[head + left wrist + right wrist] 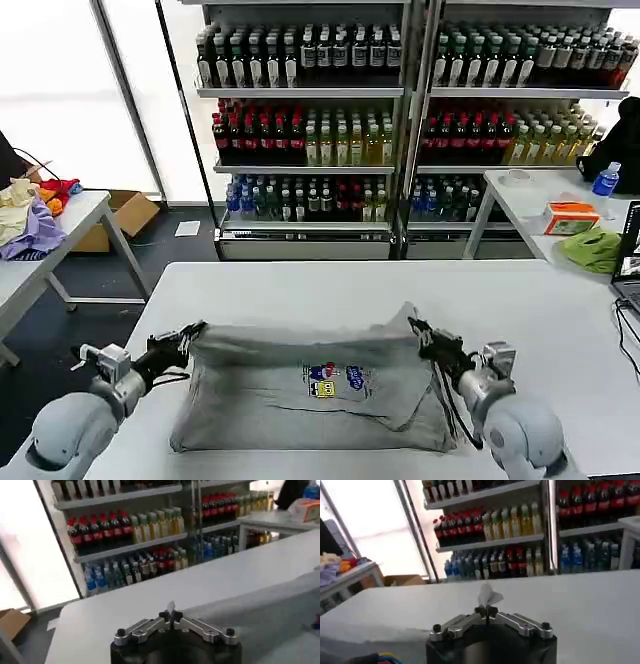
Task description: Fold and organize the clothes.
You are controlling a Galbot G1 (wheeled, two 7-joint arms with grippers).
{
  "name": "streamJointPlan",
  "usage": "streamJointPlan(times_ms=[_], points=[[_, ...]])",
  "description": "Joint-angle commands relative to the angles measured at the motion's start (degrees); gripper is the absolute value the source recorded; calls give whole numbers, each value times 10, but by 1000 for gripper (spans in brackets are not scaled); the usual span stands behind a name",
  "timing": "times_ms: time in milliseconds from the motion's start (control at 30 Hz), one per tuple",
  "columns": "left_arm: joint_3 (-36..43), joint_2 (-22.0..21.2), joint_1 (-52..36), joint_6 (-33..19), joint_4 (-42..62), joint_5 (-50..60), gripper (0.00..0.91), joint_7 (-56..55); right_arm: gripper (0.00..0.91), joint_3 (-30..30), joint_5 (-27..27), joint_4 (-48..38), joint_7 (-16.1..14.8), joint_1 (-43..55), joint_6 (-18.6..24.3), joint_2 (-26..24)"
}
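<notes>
A light grey shirt (310, 385) with a small multicoloured chest print (334, 379) lies folded on the white table (330, 285), its far edge lifted off the surface. My left gripper (197, 330) is shut on the shirt's far left corner; a tuft of cloth pokes out between its fingers (171, 615), and the grey shirt (260, 612) stretches away beside it. My right gripper (417, 328) is shut on the far right corner, with a pinch of fabric (489, 596) standing above its tips (488, 611).
Shelves of drink bottles (400, 110) stand behind the table. A side table (60, 235) to the left holds a heap of coloured clothes (30, 215). Another table on the right carries a green cloth (592, 248), an orange box (570, 215) and a blue bottle (606, 180).
</notes>
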Motion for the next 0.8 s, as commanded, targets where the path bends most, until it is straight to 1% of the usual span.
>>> streamJointPlan(times_ms=[33, 67, 100, 133, 167, 200, 233, 267, 300, 367, 433, 533, 567, 600, 667, 700, 733, 767, 800], points=[[-54, -29, 192, -31, -93, 110, 10, 16, 0, 56, -37, 94, -14, -200, 3, 3], [-55, -32, 202, -31, -97, 118, 20, 22, 0, 57, -45, 94, -14, -208, 6, 1], [-53, -36, 212, -33, -102, 123, 60, 26, 0, 58, -48, 93, -13, -215, 6, 1], [-50, -39, 217, -34, -104, 129, 292, 25, 0, 58, -47, 92, -9, -216, 6, 2], [-49, -42, 220, -32, -105, 137, 322, 25, 0, 59, -46, 93, -5, -216, 4, 3], [-49, -44, 222, -33, -107, 152, 484, 26, 0, 61, -45, 95, -4, -215, 2, 4], [-50, -45, 224, -32, -111, 156, 484, 26, 181, 63, -45, 98, -5, -215, 2, 4], [-52, -45, 227, -26, -117, 157, 907, 24, 524, 66, -45, 102, -5, -214, 1, 4], [-58, -46, 230, -18, -122, 156, 907, 23, 907, 68, -45, 106, -6, -214, 1, 2], [-72, -44, 235, -9, -140, 155, 907, 18, 907, 82, -43, 112, -13, -215, 1, -3], [-87, -43, 238, -7, -151, 150, 907, 12, 907, 94, -36, 115, -12, -215, 7, -6], [-110, -47, 238, 2, -166, 128, 907, -9, 907, 120, -33, 116, -22, -216, 43, -7], [-120, -51, 237, 3, -175, 120, 907, -21, 907, 130, -34, 113, -33, -218, 77, -6], [-123, -55, 237, 4, -177, 114, 907, -30, 907, 134, -34, 112, -37, -218, 83, -6], [-135, -66, 242, 11, -194, 94, 907, -40, 907, 163, -42, 98, -71, -231, 160, -6], [-136, -71, 248, 12, -199, 85, 907, -45, 907, 177, -46, 93, -84, -237, 173, -6], [-135, -76, 252, 12, -202, 81, 907, -50, 907, 183, -49, 86, -90, -240, 195, -5], [-127, -88, 257, 12, -206, 71, 907, -61, 907, 194, -53, 73, -102, -245, 225, -3], [-123, -92, 258, 13, -207, 65, 907, -69, 907, 199, -54, 68, -108, -245, 241, 0]])
